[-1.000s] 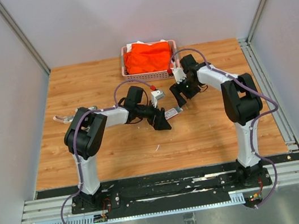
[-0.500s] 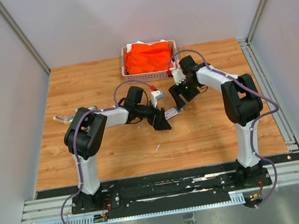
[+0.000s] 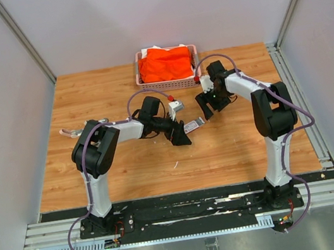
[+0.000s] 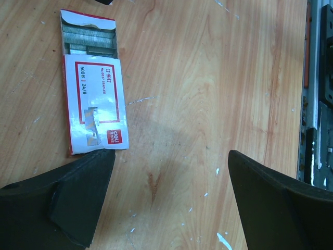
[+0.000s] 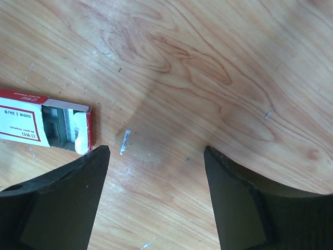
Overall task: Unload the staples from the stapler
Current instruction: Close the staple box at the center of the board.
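Observation:
A small white box with a red label lies open on the wooden table, with strips of silvery staples showing in its open end. In the right wrist view a short loose staple strip lies on the wood beside the box. My left gripper hovers open just off one end of the box, nothing between its fingers. My right gripper is open and empty over bare wood at the box's other end. A pale slim object lies at the far left; I cannot tell if it is the stapler.
A pink basket holding orange cloth stands at the back centre, just behind the right arm. A small pale fleck lies nearer the front. Metal rails run along the table's right edge.
The right arm has shifted a little to the right, taking its open gripper slightly away from the box. The left arm and the box have not moved.

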Robot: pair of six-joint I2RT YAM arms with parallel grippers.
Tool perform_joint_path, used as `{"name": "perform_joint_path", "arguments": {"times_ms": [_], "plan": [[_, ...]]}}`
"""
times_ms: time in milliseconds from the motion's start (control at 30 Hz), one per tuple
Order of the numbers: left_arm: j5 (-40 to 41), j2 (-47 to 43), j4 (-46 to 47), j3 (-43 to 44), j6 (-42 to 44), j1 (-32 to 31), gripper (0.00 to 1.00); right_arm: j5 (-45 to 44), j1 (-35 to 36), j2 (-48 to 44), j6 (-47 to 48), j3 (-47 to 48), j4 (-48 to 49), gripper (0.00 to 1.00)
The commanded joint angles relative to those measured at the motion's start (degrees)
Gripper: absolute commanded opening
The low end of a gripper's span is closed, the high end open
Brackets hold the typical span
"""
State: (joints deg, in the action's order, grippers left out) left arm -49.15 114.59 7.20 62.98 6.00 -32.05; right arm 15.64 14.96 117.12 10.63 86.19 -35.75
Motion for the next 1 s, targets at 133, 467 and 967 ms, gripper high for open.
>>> {"name": "perform_joint_path", "arguments": {"times_ms": [133, 467, 967], "plan": [[4.8, 2.9, -6.3, -2.5, -0.2, -0.4, 0.98, -4.3, 1.2, 2.7, 0.0, 0.1, 0.2, 0.75], [4.5, 2.7, -5.9, -2.7, -0.9, -0.4, 0.98, -5.0, 4.2, 4.1, -1.0, -0.1, 1.2, 0.75], [4.0, 3.2, -5.2, -2.7, -1.7, -0.4, 0.98, -0.7, 6.8, 4.2, -2.3, -1.7, 3.6, 0.75]]}}
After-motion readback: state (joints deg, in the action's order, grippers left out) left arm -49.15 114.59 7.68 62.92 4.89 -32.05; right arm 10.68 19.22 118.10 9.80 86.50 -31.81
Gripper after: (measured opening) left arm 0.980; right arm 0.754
